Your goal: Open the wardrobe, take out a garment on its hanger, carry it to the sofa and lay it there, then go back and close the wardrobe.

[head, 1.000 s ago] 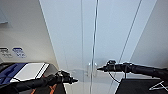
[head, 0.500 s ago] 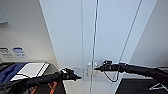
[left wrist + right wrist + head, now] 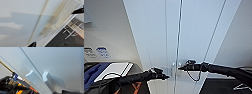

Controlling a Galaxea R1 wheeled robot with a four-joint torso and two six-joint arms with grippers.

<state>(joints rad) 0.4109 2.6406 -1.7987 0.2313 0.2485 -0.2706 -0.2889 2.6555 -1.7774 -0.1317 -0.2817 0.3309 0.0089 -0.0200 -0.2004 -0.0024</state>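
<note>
You are facing the wardrobe [image 3: 194, 37] at close range. Both of its white doors are shut, and the seam between them runs down the middle of the head view.

Left gripper [image 3: 165, 76]: it reaches in from the lower left and sits just short of the door seam, close to the left door's front, low in the head view. Its fingers are apart. In the left wrist view, a dark fingertip [image 3: 32, 44] shows at the frame edge against the white door panel.

Right gripper [image 3: 180, 67]: it comes in from the right, with its tip at the seam, level with the small handles [image 3: 173, 68]. A thin dark cable [image 3: 192, 76] hangs in a loop below the arm. Its finger state cannot be determined.

The right wrist view shows the two white handles [image 3: 37, 80] side by side, one on each door, with the seam between them.

A white-topped surface [image 3: 114, 70] lies at the lower left.
</note>
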